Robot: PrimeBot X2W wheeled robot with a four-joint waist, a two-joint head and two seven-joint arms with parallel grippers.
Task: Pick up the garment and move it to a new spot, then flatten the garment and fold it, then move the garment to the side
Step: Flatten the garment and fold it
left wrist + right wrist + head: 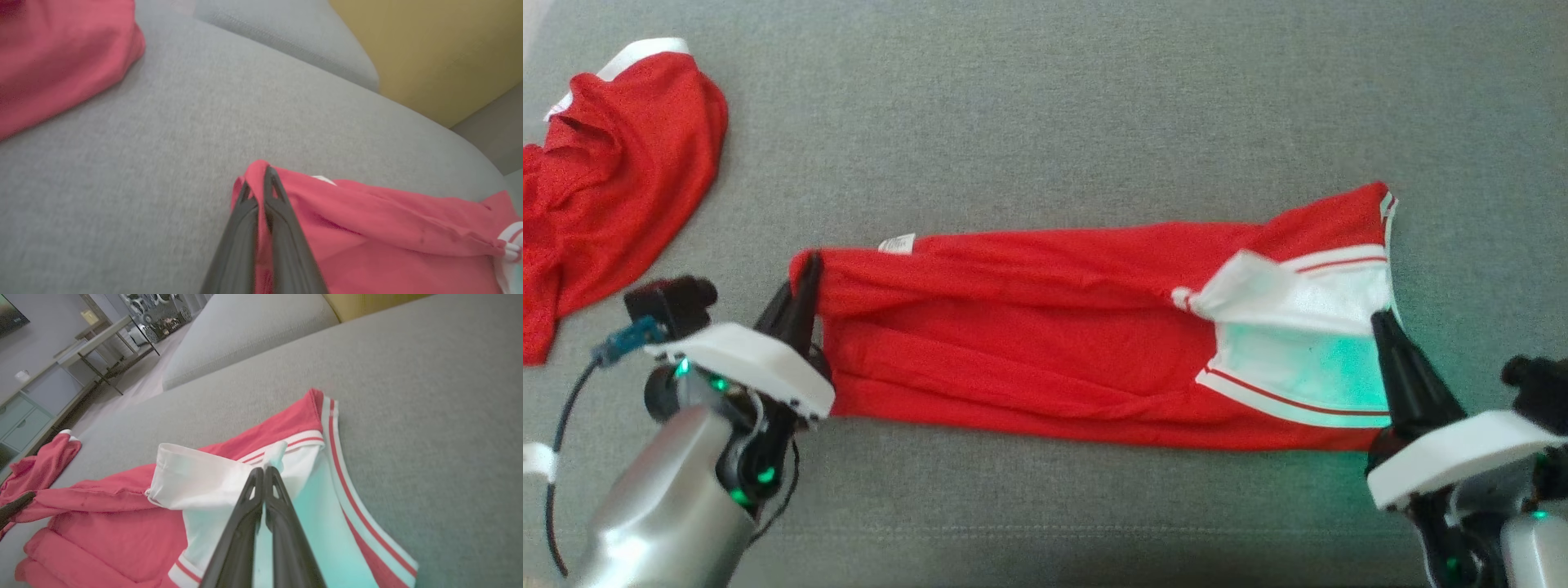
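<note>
On a grey sofa seat (1094,106), at the near edge of the head view, the robot's two arms bracket a red jersey (1029,335) folded into one long band lying across the cushion. At the lower left, the left gripper (805,278) has its dark fingers pressed together on the jersey's left end; the left wrist view shows red cloth pinched between them (257,181). At the lower right, the right gripper (1382,322) meets the jersey's right end, where the white panel with red-striped trim is turned outward. Its fingers are closed on a small tuft of that white fabric, as the right wrist view shows (263,473). Green light from the arm tints the white panel.

A small white label (897,243) sits on the band's far edge, near the left end. Farther back at the left, well apart from the jersey, a second red garment (613,171) lies crumpled on the seat. Beyond the cushion, the left wrist view shows a yellow surface (429,49). The right wrist view takes in a table (102,335) and a pale drawer unit (24,416) across the room.
</note>
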